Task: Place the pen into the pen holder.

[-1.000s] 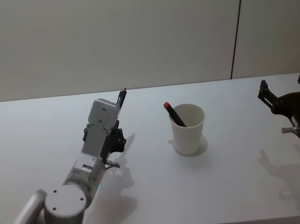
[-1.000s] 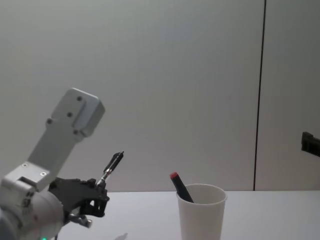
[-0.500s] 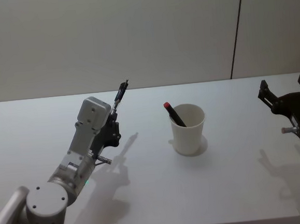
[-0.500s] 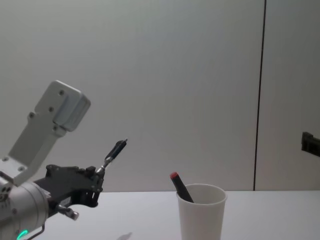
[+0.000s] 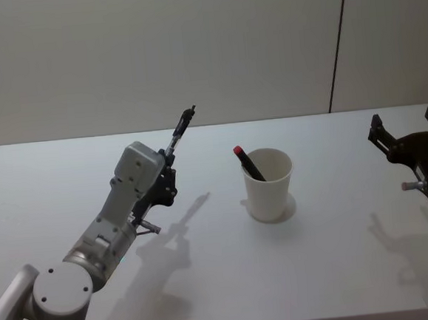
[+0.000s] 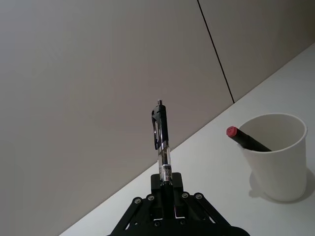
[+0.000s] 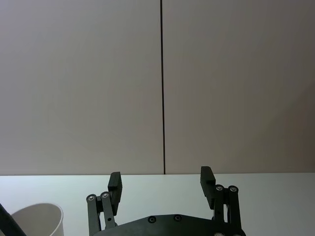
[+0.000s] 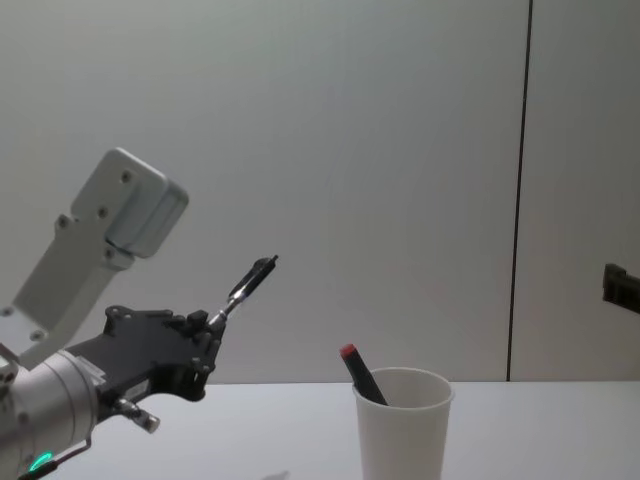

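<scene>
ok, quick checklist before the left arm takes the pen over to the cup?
1. Grip on pen: ok, left gripper fingers shut on its end.
2. Position over cup mouth: not ok, pen is left of it.
3. Aim downward: not ok, pen points up.
4. Upright cup on the table: ok.
5. Room in cup: ok, one red-capped pen leans inside.
6. Path clear of right gripper: ok, open, far right.

red-capped pen (image 5: 248, 164) half hidden in pen holder (image 5: 270, 191), held pen (image 6: 162, 147) base hidden by left hand (image 6: 167, 186)
</scene>
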`<move>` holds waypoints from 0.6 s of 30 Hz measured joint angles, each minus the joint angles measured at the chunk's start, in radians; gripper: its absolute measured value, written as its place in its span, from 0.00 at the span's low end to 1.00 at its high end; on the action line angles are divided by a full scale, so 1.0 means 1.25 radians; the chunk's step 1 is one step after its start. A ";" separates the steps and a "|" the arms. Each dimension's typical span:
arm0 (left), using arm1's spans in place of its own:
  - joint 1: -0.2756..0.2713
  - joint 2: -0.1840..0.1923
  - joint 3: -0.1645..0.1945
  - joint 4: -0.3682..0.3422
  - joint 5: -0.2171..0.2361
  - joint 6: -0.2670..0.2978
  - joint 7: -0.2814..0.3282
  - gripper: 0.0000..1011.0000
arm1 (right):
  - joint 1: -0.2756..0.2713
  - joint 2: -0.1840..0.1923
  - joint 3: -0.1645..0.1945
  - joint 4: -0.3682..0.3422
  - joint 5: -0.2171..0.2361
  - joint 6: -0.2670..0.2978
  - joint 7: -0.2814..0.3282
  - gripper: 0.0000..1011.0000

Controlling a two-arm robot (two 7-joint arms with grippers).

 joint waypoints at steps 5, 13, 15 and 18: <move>0.002 -0.003 0.003 -0.001 0.019 -0.025 0.009 0.14 | 0.000 0.000 0.000 0.000 0.000 0.000 0.000 0.99; 0.001 -0.011 0.008 0.007 0.031 -0.087 0.025 0.14 | 0.000 0.000 0.000 0.000 0.000 0.000 0.000 0.99; 0.000 -0.012 0.008 0.010 0.031 -0.101 0.025 0.14 | 0.000 0.000 0.000 0.000 0.000 0.000 0.000 0.99; -0.003 -0.015 0.009 0.016 0.029 -0.127 0.020 0.14 | 0.000 0.000 0.000 0.000 0.000 0.000 0.000 0.99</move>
